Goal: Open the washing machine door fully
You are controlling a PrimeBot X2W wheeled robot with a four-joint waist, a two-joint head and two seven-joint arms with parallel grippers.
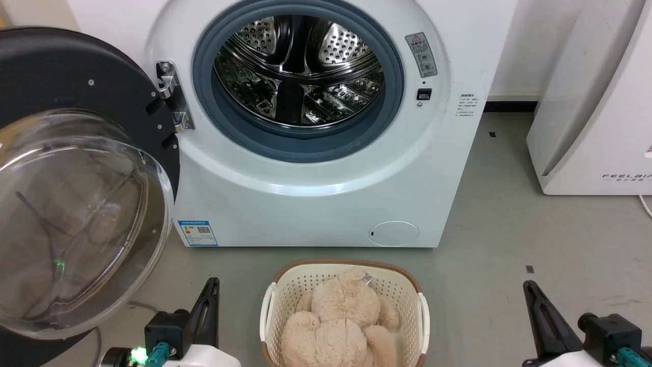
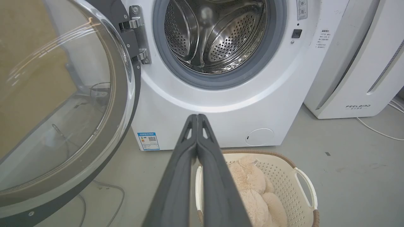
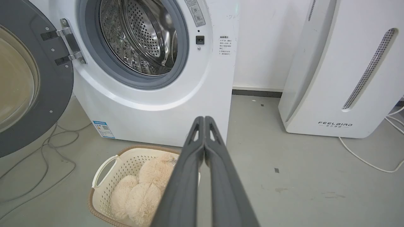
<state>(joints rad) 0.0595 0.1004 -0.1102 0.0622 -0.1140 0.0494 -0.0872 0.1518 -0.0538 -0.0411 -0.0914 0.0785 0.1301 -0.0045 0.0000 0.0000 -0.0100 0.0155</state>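
The washing machine [image 1: 305, 204] is white. Its door [image 1: 61, 71] is black with clear glass. The drum [image 1: 336, 51] is shiny silver with little holes. The basket [image 1: 299, 285] is cream, the soft toy [image 1: 344, 306] tan.

The glossy black washing machine door [image 1: 76, 168], clear bowl window bulging, stands swung wide left of the white washing machine [image 1: 316, 204].
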